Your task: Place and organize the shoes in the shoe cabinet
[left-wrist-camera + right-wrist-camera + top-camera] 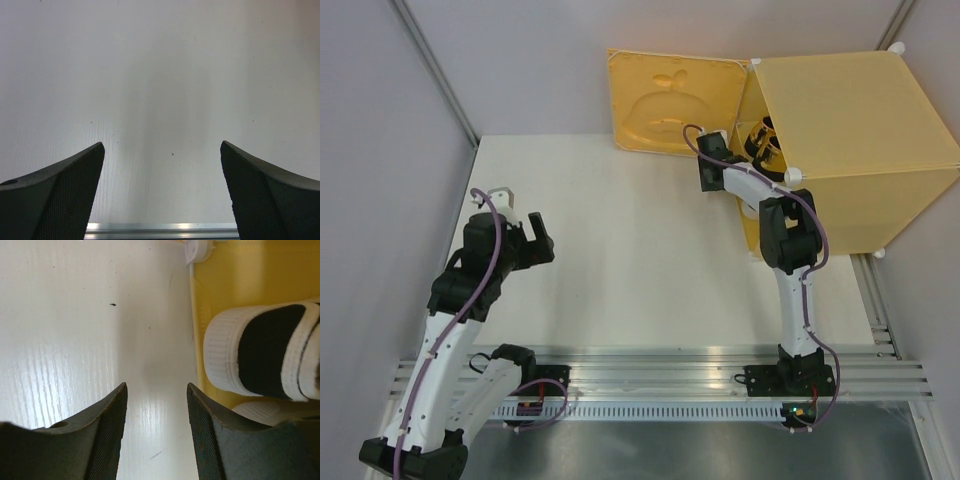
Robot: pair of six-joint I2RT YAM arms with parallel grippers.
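The yellow-orange shoe cabinet [850, 130] stands at the far right with its door [670, 100] swung open to the left. A shiny gold shoe [760, 140] shows just inside the opening. In the right wrist view a white shoe with a black inside [265, 352] lies on the cabinet's yellow floor [240, 270], with part of a second white shoe [265, 410] below it. My right gripper [710, 140] [156, 386] is open and empty over the table, just outside the opening. My left gripper [535, 240] [162, 143] is open and empty at the left.
A white corner connector [197, 250] marks the cabinet's front edge. Grey walls close in the white table [620, 260] on the left and back. A metal rail [660, 375] runs along the near edge and also shows in the left wrist view [160, 230].
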